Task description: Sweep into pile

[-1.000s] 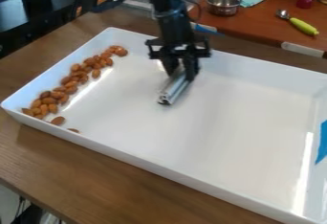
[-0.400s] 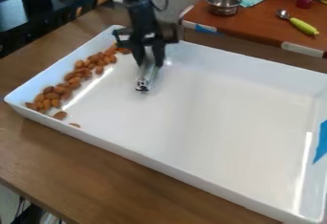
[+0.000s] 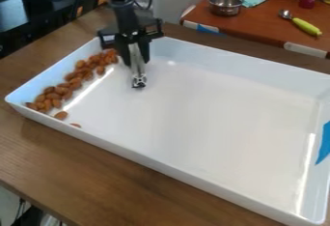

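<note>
Our jaws (image 3: 136, 61): closed on the metal bar (image 3: 137, 70), inside the tray (image 3: 193, 123) | Our almonds (image 3: 78, 77): along the tray's left side, between its far and near corners, beside the bar

No readable text, label, brand, number or sign stands on anything here.

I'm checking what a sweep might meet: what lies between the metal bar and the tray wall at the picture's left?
A strip of bare tray floor, then almonds in a long band along that wall. The camera view shows it.
</note>
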{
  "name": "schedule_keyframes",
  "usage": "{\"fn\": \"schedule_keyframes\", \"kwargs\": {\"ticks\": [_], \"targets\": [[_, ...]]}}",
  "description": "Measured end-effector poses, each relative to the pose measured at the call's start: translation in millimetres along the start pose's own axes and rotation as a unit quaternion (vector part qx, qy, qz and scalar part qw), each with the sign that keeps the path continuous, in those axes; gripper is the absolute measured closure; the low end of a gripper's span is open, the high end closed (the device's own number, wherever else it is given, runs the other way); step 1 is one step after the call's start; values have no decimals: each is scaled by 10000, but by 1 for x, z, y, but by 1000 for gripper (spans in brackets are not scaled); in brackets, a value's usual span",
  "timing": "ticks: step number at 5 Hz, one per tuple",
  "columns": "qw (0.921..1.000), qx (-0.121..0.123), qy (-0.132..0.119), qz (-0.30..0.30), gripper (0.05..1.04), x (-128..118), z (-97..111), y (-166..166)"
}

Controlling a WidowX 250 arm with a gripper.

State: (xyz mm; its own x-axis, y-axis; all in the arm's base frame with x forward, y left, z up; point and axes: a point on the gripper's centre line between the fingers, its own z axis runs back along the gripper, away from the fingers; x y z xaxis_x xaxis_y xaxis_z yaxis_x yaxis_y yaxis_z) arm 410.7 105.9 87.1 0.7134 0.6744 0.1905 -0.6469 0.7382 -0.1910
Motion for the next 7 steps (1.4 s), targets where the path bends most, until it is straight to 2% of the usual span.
{"fn": "schedule_keyframes", "kwargs": {"ticks": [1,3,5,6,7], "targets": [[9988,20,92,484,703,-6,5,19],[9965,57,157,823,703,-34,15,52],[9988,43,-5,490,703,-44,17,79],[9970,-135,331,687,703,-53,27,84],[9920,-467,701,943,703,-56,45,75]]}}
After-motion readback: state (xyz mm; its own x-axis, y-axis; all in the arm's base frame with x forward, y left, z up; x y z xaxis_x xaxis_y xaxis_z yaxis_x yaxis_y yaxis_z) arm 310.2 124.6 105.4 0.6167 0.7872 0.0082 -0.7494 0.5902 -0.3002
